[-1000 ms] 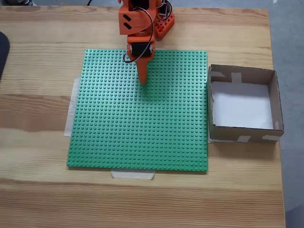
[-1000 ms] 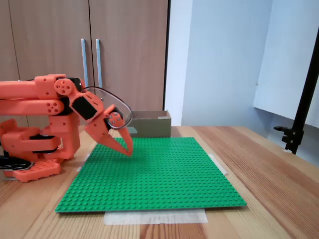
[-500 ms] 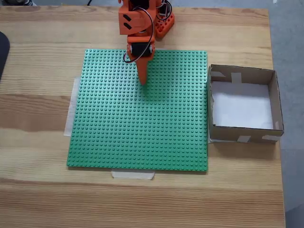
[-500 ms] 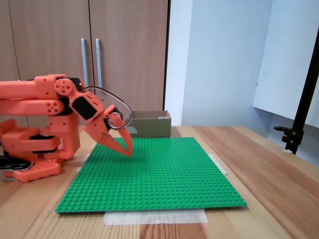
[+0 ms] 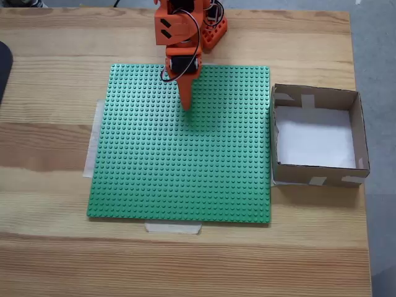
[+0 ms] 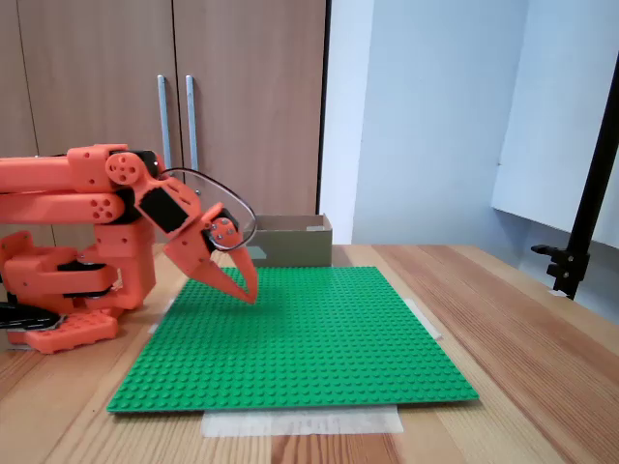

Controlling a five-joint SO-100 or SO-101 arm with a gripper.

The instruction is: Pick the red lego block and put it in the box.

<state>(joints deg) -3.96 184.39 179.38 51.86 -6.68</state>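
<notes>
In the fixed view from above, strips of pale tape (image 5: 94, 139) peek out at the left and lower edges of the green baseplate (image 5: 154, 173), which is probably how the plate is kept from sliding on the wooden table (image 5: 49, 93). Over the plate's upper middle the orange arm (image 5: 179, 28) reaches down from its base at the table's far edge, and the gripper (image 5: 186, 105) tapers to one point, jaws drawn together with nothing between them; in the fixed view from the side the gripper (image 6: 251, 293) tilts down with its tips just above or on the studs, and I cannot tell whether they touch. To the right in the view from above, the cardboard box (image 5: 359, 130) sits just beside the baseplate's right edge, open side up, ready to receive a drop, its white bottom bare. I can find no red lego block on the plate, the table or in the box, so its place cannot be told
</notes>
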